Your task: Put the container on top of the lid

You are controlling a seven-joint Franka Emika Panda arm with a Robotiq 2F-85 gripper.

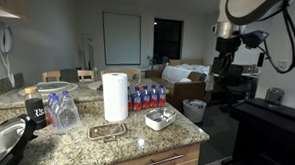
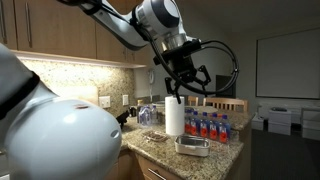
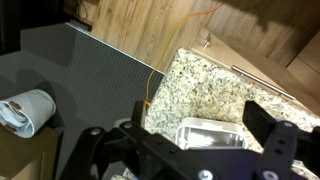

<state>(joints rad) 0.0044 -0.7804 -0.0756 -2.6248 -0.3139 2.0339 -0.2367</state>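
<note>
Spread wide, the gripper (image 2: 187, 84) hangs high, off to the right of the container (image 2: 193, 146), with the lid (image 1: 107, 131) lying just near-left of it.

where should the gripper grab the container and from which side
Likely from straight above, pinching one long wall of the container at its rim, inside and outside. It sits upright, open-topped and shallow on the counter, so its sides offer little height; bottles and the paper-towel roll stand close behind.
</note>
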